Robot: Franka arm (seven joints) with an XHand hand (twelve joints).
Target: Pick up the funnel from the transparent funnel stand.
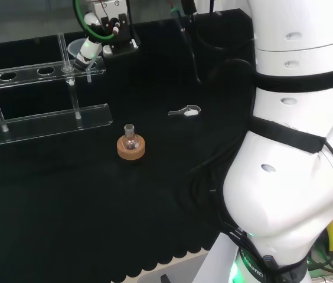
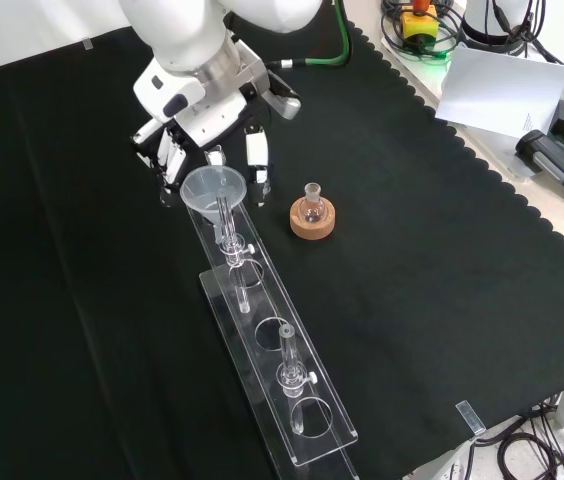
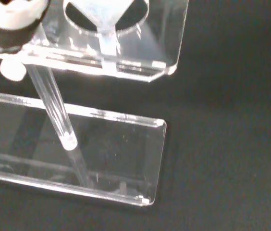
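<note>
The clear funnel (image 2: pixel 213 187) sits in the end hole of the transparent funnel stand (image 2: pixel 307 425), the end nearest the arm, its stem hanging down through the top shelf toward the base plate; in the front view the stand runs from there down toward the cloth's near edge, with further round holes along its top shelf. The hand (image 2: pixel 207 130) hangs just behind and around the funnel's bowl; its fingers (image 2: pixel 258 160) point downward on either side of the rim, spread apart and roughly straight, and whether any of them touches the funnel cannot be told. In the wrist view the funnel's cone (image 3: pixel 104 17) shows in the hole of the shelf's end corner. A small round flask (image 2: pixel 311 208) stands upright on a cork ring (image 2: pixel 312 225) just beside the stand; in the head view a small white clip (image 1: pixel 187 110) lies on the black cloth (image 2: pixel 442 280), nearer the arm.
</note>
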